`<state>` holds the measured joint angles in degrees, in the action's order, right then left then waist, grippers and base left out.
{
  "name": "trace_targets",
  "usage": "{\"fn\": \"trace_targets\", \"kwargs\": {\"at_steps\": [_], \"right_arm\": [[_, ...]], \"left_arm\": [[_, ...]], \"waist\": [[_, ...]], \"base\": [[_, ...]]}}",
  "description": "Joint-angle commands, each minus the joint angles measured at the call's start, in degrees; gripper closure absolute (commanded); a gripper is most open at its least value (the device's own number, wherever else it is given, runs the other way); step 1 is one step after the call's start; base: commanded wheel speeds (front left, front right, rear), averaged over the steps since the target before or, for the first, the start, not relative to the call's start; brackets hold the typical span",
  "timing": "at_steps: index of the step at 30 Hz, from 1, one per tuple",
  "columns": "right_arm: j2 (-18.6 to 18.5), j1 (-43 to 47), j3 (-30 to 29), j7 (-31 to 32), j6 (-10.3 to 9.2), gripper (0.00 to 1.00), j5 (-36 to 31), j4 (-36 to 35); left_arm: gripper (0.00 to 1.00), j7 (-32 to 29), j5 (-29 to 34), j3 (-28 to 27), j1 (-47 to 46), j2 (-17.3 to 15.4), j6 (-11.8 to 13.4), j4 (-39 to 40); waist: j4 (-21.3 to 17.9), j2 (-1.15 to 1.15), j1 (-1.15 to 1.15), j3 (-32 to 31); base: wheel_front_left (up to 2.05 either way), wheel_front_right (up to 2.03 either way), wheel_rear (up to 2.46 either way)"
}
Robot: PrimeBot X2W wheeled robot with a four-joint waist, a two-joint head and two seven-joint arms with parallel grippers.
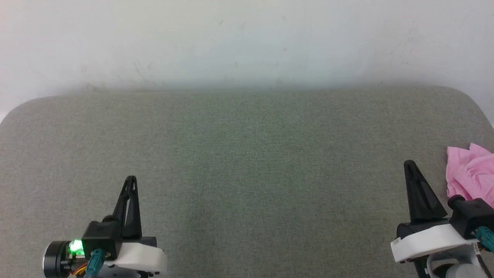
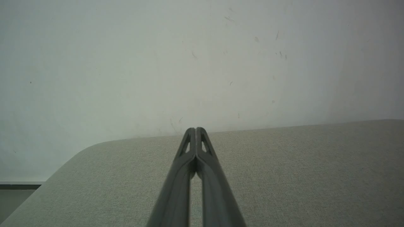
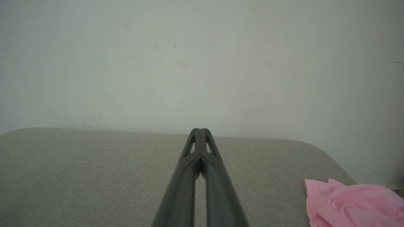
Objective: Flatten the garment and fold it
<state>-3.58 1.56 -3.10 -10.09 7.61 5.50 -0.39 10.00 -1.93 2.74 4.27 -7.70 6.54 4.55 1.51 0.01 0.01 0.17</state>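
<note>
Lying bunched just right of the closed, empty right gripper, the garment seems untouched.

Plain indoor room, kind unclear, grey fabric-covered surface, scuffed white wall behind

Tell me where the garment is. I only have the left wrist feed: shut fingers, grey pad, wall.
Observer: The garment lies in a heap near the right end of the pad, partly cut off by the head view's edge.
Operator: Right hand on it?
Observer: No. The right hand points up the view just left of it, fingers shut on nothing, with bare pad between fingers and cloth.
Operator: Any of it flattened?
Observer: No. The right wrist view shows it crumpled in loose folds, and I can't make out a waistband or label.
</note>
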Motion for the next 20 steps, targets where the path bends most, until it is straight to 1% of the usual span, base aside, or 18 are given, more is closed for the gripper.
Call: {"fn": "trace_targets", "kwargs": {"at_steps": [1, 20], "right_arm": [[0.2, -0.4, 0.3, 0.4, -0.04, 1.0, -0.4, 0.1], [0.3, -0.7, 0.9, 2.7, -0.06, 1.0, -1.6, 0.2]], "left_arm": [[1.0, -0.4, 0.6, -0.4, -1.1, 0.2, -0.4, -0.3], [1.0, -2.6, 0.9, -0.9, -1.9, 1.3, -1.8, -1.3]], "waist": [[0.0, -0.01, 0.0, 0.0], [-0.4, -0.01, 0.0, 0.0]], "base": [[0.0, 0.0, 0.0], [0.0, 0.0, 0.0]]}}
